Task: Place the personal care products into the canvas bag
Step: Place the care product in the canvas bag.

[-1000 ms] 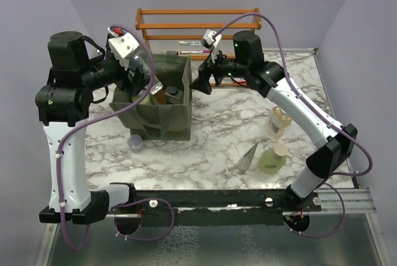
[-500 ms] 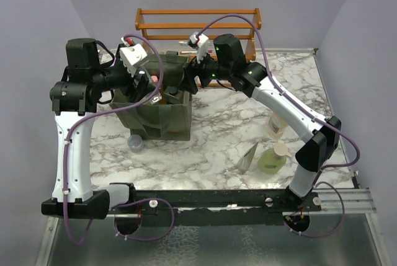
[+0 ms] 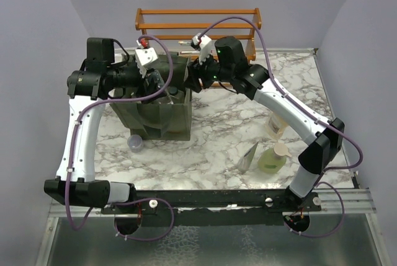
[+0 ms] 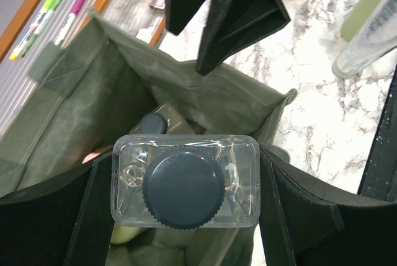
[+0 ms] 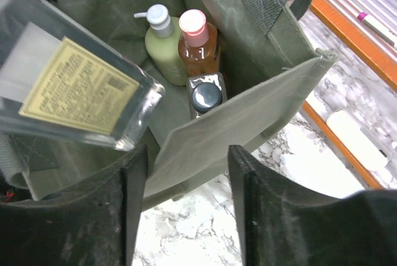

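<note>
left end effector [image 4: 186, 216] is clamped on a black-capped clear bottle [image 4: 184, 179], held over the open bag [image 4: 205, 95]. right end effector [image 5: 186, 201] has its fingers spread, with the bag wall between them. a pump bottle [image 5: 162, 43], orange bottle [image 5: 197, 46] and second clear bottle [image 5: 206, 95] stand inside the bag. an amber bottle [image 3: 278, 122], green bottle [image 3: 273, 159] and pouch [image 3: 249, 156] rest on the worktop [image 3: 223, 123].

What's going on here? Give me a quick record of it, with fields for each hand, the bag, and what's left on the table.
Left hand: shut on a clear black-capped bottle, above the canvas bag opening
Right hand: open, fingers astride the bag's rim
In bag: pale green pump bottle, orange pink-capped bottle, second clear bottle
On table: amber pump bottle, green pump bottle, grey pouch
</note>
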You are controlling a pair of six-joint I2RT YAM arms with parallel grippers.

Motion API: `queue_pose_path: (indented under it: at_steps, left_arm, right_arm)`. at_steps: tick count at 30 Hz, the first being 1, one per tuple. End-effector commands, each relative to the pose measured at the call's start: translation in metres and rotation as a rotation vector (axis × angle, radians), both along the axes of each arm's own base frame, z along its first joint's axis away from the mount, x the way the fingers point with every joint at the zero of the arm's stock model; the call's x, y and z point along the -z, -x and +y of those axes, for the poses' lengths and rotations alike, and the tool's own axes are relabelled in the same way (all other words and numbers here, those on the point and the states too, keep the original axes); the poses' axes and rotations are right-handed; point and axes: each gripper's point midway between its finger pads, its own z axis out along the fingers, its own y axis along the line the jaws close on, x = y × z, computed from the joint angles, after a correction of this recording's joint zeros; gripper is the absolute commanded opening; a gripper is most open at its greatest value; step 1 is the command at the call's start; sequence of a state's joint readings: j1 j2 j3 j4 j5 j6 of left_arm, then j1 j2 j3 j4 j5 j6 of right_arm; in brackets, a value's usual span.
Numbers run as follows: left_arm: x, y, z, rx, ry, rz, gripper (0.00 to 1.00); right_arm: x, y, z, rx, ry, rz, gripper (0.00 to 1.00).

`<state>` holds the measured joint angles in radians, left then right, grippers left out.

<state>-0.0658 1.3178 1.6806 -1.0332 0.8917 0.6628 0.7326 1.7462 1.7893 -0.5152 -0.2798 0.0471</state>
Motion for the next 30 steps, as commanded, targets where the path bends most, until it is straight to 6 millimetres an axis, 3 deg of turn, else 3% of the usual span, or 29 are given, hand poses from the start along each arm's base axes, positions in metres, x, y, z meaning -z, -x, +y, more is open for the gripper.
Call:
queue_pose_path:
  at_steps: [1,7,13,18,30]
  left_arm:
    - [-0.024,0.006,-0.029,0.170,0.047,-0.132,0.00]
    - [-0.009,0.001,-0.045,0.235,0.022,-0.119,0.00]
    - [-0.004,-0.006,-0.061,0.301,0.034,-0.116,0.00]
    - [-0.001,-0.011,-0.069,0.359,0.044,-0.119,0.00]
    - [0.009,-0.021,-0.082,0.445,0.072,-0.127,0.00]
  right_arm:
    - [-0.010,0.005,-0.009,0.019,0.007,-0.038,0.49]
    - [-0.017,0.014,-0.009,-0.020,-0.010,-0.040,0.27]
    - [-0.018,0.018,-0.010,-0.029,-0.013,-0.044,0.12]
    - [-0.022,0.019,-0.013,-0.025,-0.018,-0.055,0.05]
    - [-0.030,0.030,-0.016,-0.047,-0.047,-0.056,0.01]
